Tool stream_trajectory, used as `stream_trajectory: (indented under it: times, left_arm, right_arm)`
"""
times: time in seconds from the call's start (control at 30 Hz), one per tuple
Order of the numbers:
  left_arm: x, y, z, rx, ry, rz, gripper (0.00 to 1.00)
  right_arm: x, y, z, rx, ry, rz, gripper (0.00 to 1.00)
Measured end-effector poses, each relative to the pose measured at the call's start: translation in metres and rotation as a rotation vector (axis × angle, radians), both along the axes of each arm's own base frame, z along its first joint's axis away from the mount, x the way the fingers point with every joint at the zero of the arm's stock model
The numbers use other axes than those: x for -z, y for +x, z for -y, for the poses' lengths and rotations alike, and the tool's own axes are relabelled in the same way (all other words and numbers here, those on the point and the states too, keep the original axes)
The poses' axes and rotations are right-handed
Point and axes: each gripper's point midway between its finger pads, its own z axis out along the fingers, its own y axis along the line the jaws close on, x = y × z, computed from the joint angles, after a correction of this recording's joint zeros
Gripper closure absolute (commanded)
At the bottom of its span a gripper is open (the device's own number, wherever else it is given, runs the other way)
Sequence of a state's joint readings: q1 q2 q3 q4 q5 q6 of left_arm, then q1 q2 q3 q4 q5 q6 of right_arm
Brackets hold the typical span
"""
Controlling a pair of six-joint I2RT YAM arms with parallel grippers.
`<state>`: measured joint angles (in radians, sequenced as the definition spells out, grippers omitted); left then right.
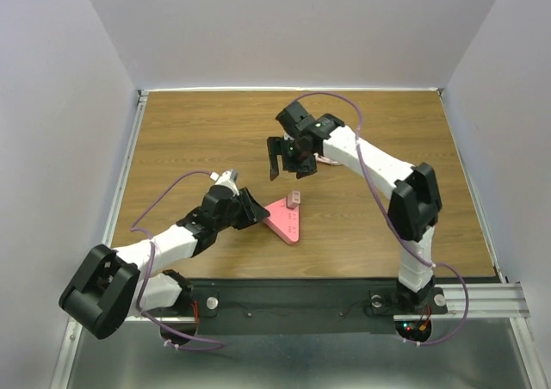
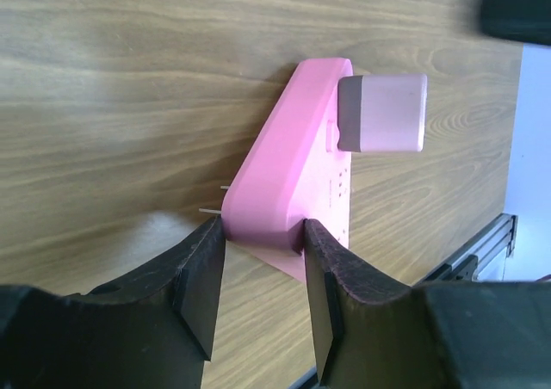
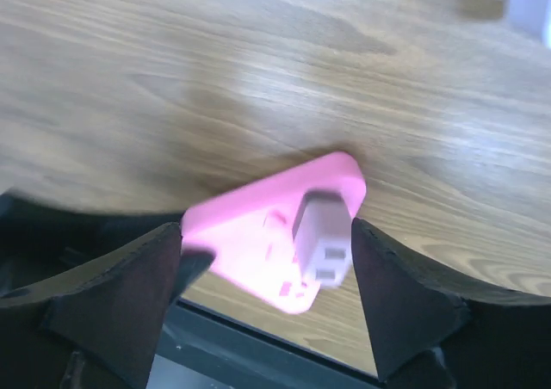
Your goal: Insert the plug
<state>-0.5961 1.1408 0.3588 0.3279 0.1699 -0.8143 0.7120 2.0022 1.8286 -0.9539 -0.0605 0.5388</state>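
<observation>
A pink triangular socket block (image 1: 282, 221) is held up off the wooden table. The pale plug (image 1: 294, 200) stands upright in its far corner, seated in the block (image 2: 284, 174). My left gripper (image 1: 256, 209) is shut on the block's near-left corner, both pads (image 2: 200, 287) against its sides. In the left wrist view the plug (image 2: 383, 114) sticks out of the block's face. My right gripper (image 1: 288, 167) hangs open above and behind the plug, holding nothing. In the right wrist view the plug (image 3: 323, 238) and block (image 3: 245, 234) show below, between the spread fingers (image 3: 396, 294).
White walls close the table on three sides, with a metal rim (image 1: 127, 161) on the left. A black rail (image 1: 301, 299) runs along the near edge. Purple cables (image 1: 366, 161) trail along both arms.
</observation>
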Motion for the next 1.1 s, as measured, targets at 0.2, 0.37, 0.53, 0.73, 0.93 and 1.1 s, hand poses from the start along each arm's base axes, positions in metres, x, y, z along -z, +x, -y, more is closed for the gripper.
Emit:
stream_trajectory:
  times: [0.2,0.37,0.53,0.73,0.93,1.1]
  left_arm:
    - [0.0,0.019,-0.003,-0.024,0.001,0.0,1.0]
    - [-0.005,0.048,-0.009,-0.058,0.027,0.021,1.0]
    - [-0.009,0.081,-0.017,-0.087,0.055,0.034,0.45]
    - [-0.011,0.1,-0.037,-0.121,0.137,0.044,0.07]
    - [-0.032,0.107,-0.06,-0.179,0.22,0.084,0.01]
    - [-0.087,0.111,-0.081,-0.255,0.27,0.213,0.01]
  right_arm:
    - [-0.053,0.01,0.038,0.076,0.031,0.194,0.01]
    - [-0.072,0.024,0.096,0.196,0.047,0.334,0.0]
    - [-0.071,0.028,0.169,0.342,0.031,0.452,0.0]
    - [-0.082,0.029,0.228,0.482,0.031,0.606,0.0]
    - [-0.104,0.032,0.254,0.561,0.024,0.729,0.0]
    - [-0.107,0.028,0.266,0.602,-0.001,0.765,0.0]
